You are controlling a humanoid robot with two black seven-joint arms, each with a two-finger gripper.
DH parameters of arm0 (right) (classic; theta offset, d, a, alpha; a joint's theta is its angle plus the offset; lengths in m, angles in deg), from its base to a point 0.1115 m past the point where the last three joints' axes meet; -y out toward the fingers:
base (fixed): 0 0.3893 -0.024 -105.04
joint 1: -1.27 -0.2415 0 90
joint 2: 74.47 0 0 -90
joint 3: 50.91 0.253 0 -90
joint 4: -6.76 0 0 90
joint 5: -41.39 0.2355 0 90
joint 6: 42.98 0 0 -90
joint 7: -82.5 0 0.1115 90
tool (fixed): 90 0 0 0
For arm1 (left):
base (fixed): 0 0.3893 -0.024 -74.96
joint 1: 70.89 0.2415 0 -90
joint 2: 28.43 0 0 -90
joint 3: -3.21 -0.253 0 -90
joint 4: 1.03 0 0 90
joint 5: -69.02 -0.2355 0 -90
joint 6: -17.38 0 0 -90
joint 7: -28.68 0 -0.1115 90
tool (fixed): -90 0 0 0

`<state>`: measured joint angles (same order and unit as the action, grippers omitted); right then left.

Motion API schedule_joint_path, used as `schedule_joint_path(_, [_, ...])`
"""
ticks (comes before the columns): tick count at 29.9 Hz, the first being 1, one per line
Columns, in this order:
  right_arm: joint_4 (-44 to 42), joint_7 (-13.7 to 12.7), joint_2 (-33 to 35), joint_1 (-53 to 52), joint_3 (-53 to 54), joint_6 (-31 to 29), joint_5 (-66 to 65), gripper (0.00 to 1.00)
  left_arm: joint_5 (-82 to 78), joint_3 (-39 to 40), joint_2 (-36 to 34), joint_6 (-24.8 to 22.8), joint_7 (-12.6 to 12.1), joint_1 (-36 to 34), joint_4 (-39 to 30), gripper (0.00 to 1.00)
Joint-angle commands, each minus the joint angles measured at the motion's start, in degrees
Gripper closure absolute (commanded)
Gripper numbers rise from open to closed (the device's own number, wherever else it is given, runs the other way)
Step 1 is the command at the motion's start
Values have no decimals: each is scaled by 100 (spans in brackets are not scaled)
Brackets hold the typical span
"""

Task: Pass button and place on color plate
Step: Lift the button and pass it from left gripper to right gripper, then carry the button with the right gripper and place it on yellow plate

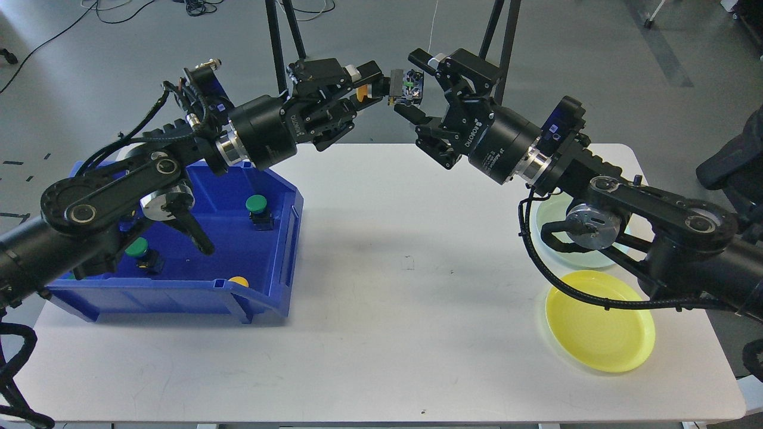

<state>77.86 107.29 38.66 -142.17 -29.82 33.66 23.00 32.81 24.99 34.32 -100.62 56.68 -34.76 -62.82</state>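
My left gripper (371,89) is shut on a yellow button (362,92), holding it in the air above the table's far edge with its black contact block (406,87) pointing right. My right gripper (416,86) is open, its two fingers on either side of that block, one above and one below. A yellow plate (599,322) lies at the table's right front. A pale green plate (551,229) lies behind it, partly hidden by my right arm.
A blue bin (197,292) at the left holds green buttons (257,204) (137,247) and another yellow one (239,280). Tripod legs (277,42) stand behind the white table (393,333).
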Motion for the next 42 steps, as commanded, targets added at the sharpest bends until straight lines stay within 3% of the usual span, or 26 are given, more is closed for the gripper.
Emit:
schedule_joint_path(1, [-16, -9, -45, -9, -17, 1, -7, 35, 0, 2, 9, 0, 0, 0, 0, 98])
schedule_joint_path(5, [-8, -9, -45, -9, -9, 1, 1, 42, 0, 2, 9, 0, 0, 0, 0, 98])
schedule_joint_path(8, [10, -9, -36, -17, -17, -17, -16, 61, 0, 2, 9, 0, 0, 0, 0, 98])
schedule_joint_path(10, [1, -35, -45, -35, -9, 18, -69, 82, 0, 2, 18, 0, 0, 0, 0, 97])
schedule_joint_path(15, [36, -79, -45, -114, -35, 238, -78, 98, 0, 19, 26, 0, 0, 17, -9, 91])
schedule_joint_path(17, [36, -79, -45, -114, -35, 264, -78, 99, 0, 28, 26, 0, 0, 44, -17, 79])
schedule_joint_path(19, [36, -88, -45, -105, -35, 264, -78, 99, 0, 37, 26, 0, 0, 53, -26, 57])
schedule_joint_path(21, [36, -88, -36, -105, -35, 273, -69, 99, 0, 37, 35, 0, 0, 53, -35, 42])
schedule_joint_path(26, [63, -88, 34, -88, -44, 273, -60, 99, 9, 37, 26, 0, 0, 61, -35, 21])
schedule_joint_path(35, [571, -71, 674, 281, 70, 290, -43, 99, 70, 46, 18, 0, 0, 61, -26, 18])
schedule_joint_path(42, [1328, -53, 2518, 1642, 607, 685, -113, 99, 255, 46, -18, 0, 0, 70, 0, 16])
